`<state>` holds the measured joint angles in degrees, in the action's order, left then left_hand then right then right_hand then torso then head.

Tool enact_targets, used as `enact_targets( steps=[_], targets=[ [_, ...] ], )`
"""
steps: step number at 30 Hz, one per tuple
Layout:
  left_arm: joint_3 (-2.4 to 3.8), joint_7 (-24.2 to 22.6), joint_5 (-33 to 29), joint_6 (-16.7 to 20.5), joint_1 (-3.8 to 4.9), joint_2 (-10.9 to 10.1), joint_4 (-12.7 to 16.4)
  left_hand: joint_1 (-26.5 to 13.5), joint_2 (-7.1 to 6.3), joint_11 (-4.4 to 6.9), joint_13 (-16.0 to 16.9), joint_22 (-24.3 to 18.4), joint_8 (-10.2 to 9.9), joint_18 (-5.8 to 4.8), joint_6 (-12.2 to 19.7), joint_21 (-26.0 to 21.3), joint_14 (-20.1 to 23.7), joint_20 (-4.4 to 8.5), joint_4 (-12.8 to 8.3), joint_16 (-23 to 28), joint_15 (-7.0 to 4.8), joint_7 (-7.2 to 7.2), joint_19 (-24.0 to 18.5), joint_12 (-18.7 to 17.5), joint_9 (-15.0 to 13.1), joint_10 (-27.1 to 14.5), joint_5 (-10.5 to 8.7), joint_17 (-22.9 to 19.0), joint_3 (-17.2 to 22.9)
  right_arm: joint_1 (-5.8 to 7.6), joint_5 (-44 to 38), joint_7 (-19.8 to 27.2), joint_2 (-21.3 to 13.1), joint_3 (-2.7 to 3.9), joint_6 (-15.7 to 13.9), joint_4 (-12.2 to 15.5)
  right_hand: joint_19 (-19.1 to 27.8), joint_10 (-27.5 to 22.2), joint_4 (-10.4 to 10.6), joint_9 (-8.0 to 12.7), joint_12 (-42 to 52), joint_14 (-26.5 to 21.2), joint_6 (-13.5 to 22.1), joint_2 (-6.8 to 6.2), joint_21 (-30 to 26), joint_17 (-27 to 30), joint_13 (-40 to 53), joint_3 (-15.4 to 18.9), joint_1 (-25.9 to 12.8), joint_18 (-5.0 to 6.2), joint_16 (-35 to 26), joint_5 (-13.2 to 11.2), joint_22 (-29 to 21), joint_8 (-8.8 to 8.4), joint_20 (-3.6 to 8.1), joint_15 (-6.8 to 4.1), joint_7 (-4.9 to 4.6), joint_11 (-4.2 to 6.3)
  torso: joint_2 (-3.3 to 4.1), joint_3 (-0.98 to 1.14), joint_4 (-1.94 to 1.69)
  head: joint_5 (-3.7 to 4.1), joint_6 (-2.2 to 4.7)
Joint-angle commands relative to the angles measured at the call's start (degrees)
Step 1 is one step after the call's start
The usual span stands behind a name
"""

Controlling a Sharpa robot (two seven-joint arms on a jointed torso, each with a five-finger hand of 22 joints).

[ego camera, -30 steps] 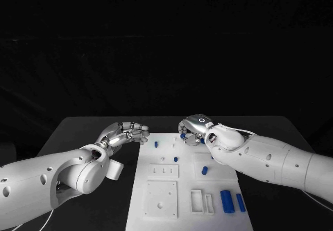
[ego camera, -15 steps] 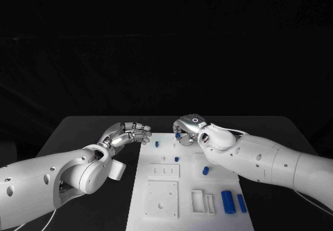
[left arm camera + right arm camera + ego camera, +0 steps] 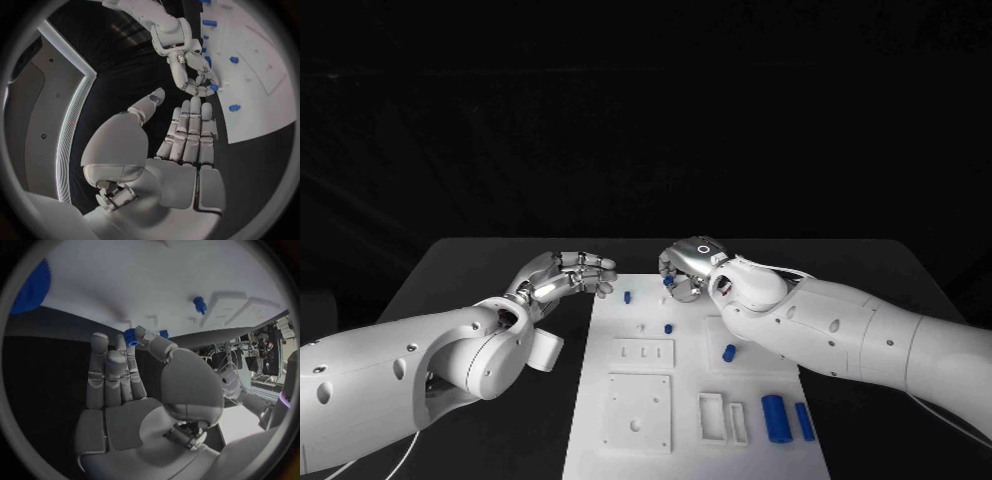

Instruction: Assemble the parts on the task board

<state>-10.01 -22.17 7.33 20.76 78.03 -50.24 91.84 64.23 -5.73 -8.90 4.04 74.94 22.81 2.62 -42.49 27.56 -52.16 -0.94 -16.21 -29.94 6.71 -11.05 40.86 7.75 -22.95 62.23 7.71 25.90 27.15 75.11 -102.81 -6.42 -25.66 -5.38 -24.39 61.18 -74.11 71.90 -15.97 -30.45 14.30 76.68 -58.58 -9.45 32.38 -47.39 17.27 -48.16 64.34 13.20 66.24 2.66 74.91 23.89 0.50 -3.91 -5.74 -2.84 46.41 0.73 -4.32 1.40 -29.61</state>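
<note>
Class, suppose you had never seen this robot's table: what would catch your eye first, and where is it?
First, the white task board in the middle of the black table, dotted with small blue parts. Next, the right hand at the board's far end, pinching a small blue part between thumb and fingers. The left hand hangs beside the board's far left corner, holding nothing.

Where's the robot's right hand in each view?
Head view: right hand at the task board's far edge, pinching a blue part.
Left wrist view, beyond the left hand's fingertips.
Right wrist view: centre, fingertips at the board.
Shared landmark: the board.
</note>
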Motion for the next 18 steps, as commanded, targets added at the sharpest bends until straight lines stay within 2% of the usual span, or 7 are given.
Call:
enact_targets(
  steps=[1,18],
  targets=[
    [0.06,-0.6,0.0,0.0,0.15,0.1,0.1,-0.1,-0.13,-0.08,0.0,0.2,-0.1,0.96,0.2,0.0,0.2,-0.03,-0.1,0.4,0.05,-0.20,-0.2,-0.2,0.1,-0.2,0.20,0.0,0.2,0.02,-0.7,-0.3,0.2,-0.01,0.6,-0.2,-0.1,2.5,0.4,-1.0,0.1,-1.4,-0.4,0.06,0.4,0.1,4.7,-0.7,0.3,1.80,0.2,0.2,1.2,0.05,0.19,-1.49,0.07,1.85,0.16,0.03,0.00,-0.03,-0.04],
    [0.08,-0.5,0.1,-0.1,0.24,0.3,0.0,-0.1,-0.15,-0.09,0.0,0.2,-0.1,0.97,0.2,0.0,0.2,-0.06,-0.1,0.4,0.07,-0.21,-0.2,-0.2,0.1,-0.2,0.19,0.0,0.2,-0.06,-0.6,-0.1,1.3,-0.18,1.9,-1.4,0.0,2.4,0.4,-1.2,0.0,-1.4,-0.4,0.11,0.4,0.1,5.0,-0.7,0.1,1.80,0.1,0.2,1.2,-0.10,0.14,-1.45,0.04,1.82,0.37,0.04,0.03,-0.17,-0.17]
  ],
)
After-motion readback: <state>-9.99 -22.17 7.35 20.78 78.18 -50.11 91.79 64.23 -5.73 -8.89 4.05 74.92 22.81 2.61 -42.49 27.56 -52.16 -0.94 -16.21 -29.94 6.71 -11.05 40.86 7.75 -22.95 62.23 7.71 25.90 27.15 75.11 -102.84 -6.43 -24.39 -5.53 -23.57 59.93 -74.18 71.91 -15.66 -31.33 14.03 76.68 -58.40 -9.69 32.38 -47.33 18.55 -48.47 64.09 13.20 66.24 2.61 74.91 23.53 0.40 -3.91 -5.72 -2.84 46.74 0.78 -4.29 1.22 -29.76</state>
